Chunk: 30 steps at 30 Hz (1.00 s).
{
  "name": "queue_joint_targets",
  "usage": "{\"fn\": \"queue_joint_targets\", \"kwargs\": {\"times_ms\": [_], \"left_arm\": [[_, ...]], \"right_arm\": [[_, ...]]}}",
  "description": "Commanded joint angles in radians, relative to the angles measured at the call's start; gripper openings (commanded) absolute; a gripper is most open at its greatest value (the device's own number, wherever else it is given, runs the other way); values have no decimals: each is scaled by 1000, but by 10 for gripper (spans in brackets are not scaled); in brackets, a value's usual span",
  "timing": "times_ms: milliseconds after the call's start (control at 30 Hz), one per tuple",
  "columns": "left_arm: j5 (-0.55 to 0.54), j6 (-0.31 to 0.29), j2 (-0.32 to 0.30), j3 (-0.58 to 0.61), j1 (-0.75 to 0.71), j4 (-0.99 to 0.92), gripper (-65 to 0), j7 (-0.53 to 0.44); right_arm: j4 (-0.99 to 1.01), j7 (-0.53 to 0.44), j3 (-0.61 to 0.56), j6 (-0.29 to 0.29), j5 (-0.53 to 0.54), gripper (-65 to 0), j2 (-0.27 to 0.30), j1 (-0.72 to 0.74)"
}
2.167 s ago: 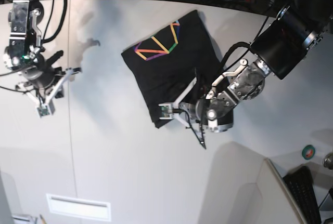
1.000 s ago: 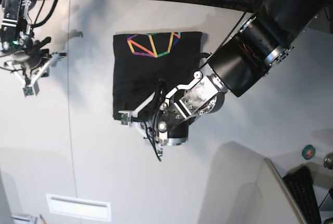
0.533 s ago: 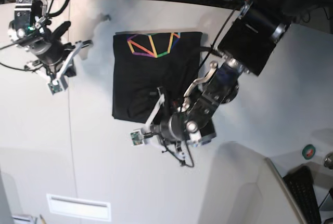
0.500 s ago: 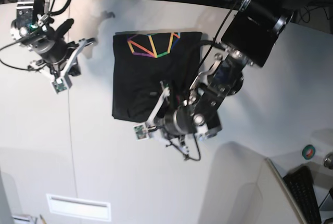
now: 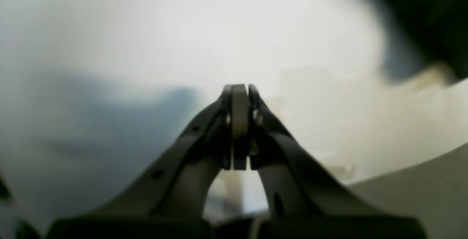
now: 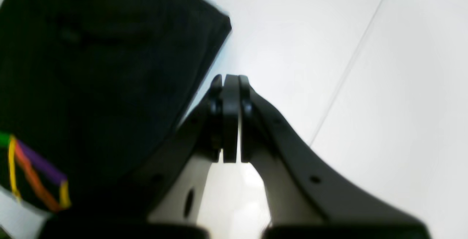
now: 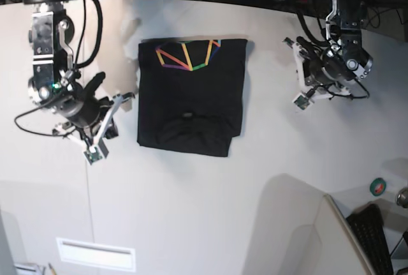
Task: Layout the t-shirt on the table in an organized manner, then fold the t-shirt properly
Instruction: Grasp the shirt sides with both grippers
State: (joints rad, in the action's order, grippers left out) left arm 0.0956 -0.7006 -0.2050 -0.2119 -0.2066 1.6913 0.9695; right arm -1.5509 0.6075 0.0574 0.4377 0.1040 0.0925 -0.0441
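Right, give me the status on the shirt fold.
Done: the t-shirt lies folded in a compact rectangle on the table, rainbow print on top. In hand: nothing; left gripper and right gripper are shut and off the cloth. Left: perhaps squaring the lumpy bottom edge.

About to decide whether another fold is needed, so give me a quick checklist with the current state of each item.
1. Left pincer shut with nothing in it: ok.
2. Right pincer shut or nearly so, holding nothing: ok.
3. Both arms off the t-shirt: ok, left pincer and right pincer sit to either side, apart from the cloth.
4. T-shirt folded into a compact block, rainbow print on top at the far end: ok.
5. Near edge flat: not ok, a raised bump shows there.
6. Shirt wholly on the table: ok.
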Motion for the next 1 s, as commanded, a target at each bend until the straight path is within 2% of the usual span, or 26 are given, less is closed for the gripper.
{"fn": "queue_joint_targets", "kwargs": {"times_ms": [0, 100, 133, 167, 200, 300, 367, 433, 533, 600, 667, 800, 967], "left_arm": [[-12, 2, -9, -37, 5, -10, -650, -51], [-12, 2, -9, -105, -1, -87, -650, -131], [-12, 2, -6, -111, 3, -95, -650, -134], [-13, 2, 0, -114, 5, -96, -650, -134], [-24, 2, 12, -120, 6, -93, -583, -134], [-109, 2, 25, -122, 31, -95, -309, -134], [-168, 2, 25, -122, 51, -116, -199, -134], [-225, 2, 25, -123, 85, -144, -127, -134], [-285, 2, 35, -113, 155, -188, -99, -133], [-291, 88, 71, -111, 213, -227, -104, -114], [-297, 158, 89, -106, 289, -285, -104, -45], [-313, 169, 112, -37, 411, -379, -104, 64], [-415, 175, 134, 39, 477, -449, -107, 88]], "right_arm": [[13, -19, 3, -3, 3, -510, -3, 39], [73, -24, 3, -3, 3, -233, -17, 80], [80, -27, 3, -3, 3, -180, -18, 82], [85, -27, 3, -3, 3, -156, -20, 85], [88, -27, 3, -1, 4, -155, -20, 88], [140, -28, 3, -1, 4, -170, -40, 122], [223, -28, 3, -1, 4, -179, -44, 168], [286, -28, 3, 0, 4, -197, -47, 200], [303, -28, 3, 2, 4, -237, -50, 211], [303, -30, 3, 2, 4, -254, -60, 212], [303, -30, 3, 2, 4, -257, -58, 217], [303, -28, 3, 2, 4, -257, -58, 217], [303, -28, 3, 2, 4, -258, -56, 215]]}}
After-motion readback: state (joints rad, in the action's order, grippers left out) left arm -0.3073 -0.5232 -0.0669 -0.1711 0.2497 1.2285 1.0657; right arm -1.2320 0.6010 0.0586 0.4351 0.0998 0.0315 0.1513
